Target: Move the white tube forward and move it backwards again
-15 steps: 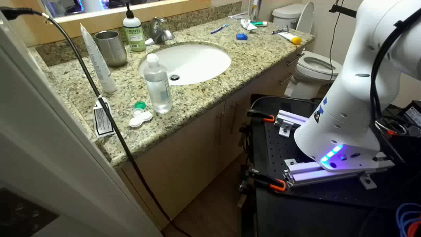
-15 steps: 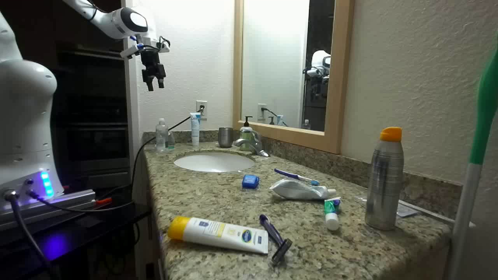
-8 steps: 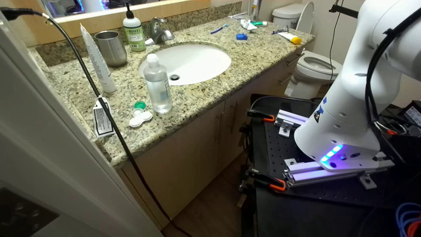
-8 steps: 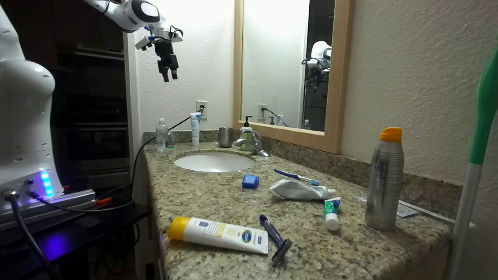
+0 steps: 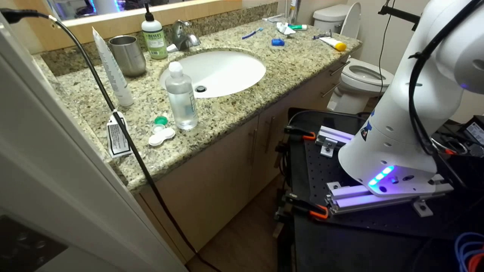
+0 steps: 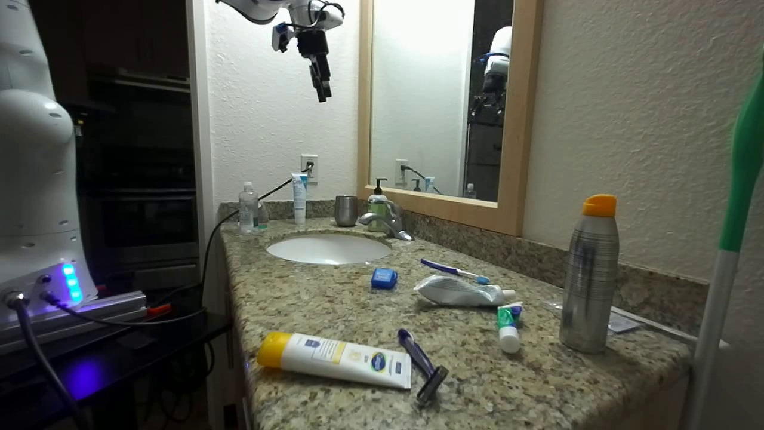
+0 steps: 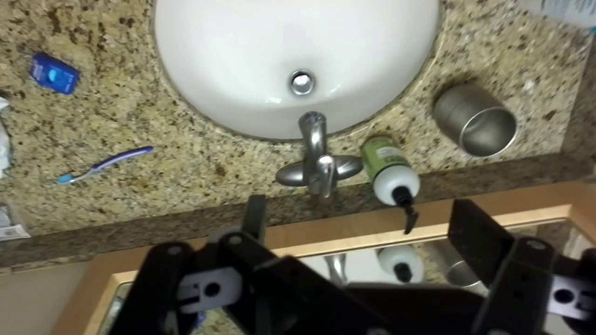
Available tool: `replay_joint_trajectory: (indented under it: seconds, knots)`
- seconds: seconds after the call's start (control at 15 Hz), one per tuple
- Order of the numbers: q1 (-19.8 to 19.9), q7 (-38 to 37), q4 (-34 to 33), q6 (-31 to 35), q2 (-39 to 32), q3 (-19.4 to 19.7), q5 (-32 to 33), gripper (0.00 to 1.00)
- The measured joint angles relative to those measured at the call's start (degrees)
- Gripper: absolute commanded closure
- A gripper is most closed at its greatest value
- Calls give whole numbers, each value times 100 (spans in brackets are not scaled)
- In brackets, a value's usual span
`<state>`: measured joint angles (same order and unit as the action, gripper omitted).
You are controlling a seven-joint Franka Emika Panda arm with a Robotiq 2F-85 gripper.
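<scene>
The white tube [image 6: 459,291], small and crumpled, lies flat on the granite counter in both exterior views [image 5: 285,28]. Its small white cap points toward a short green-and-white tube [image 6: 508,328]. A white piece at the left edge of the wrist view may be the white tube, mostly cut off. My gripper [image 6: 322,95] hangs high above the sink end of the counter, well apart from the white tube. In the wrist view my gripper [image 7: 359,211] has its fingers wide apart with nothing between them, over the mirror frame, beyond the faucet and soap bottle.
Around the sink [image 6: 328,249] stand a faucet [image 7: 314,149], soap bottle [image 7: 391,167], metal cup [image 7: 475,121], clear bottle [image 5: 180,98] and larger white tube with teal print [image 6: 299,200]. A blue box [image 6: 384,278], toothbrush [image 6: 450,269], razor [image 6: 422,364], yellow-capped tube [image 6: 340,359] and spray can [image 6: 591,280] share the counter.
In the exterior view showing it, my gripper has moved right and upward, and turned so its fingers line up edge-on. The things on the counter have not moved.
</scene>
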<state>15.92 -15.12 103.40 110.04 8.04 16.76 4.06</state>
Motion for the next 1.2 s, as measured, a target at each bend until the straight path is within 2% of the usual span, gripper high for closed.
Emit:
replay_joint_trajectory:
  seconds: [0.4, 0.67, 1.0, 1.2]
  knots:
    - [749, -104, -1610, -553, -1614, 874, -598, 0]
    - [1392, -238, -2548, -954, -2690, 1086, -1066, 0]
    - [1321, -256, -2551, -935, -2616, 1040, -1046, 0]
    - [1197, -716, -2566, -858, -2655, 1048, -963, 0]
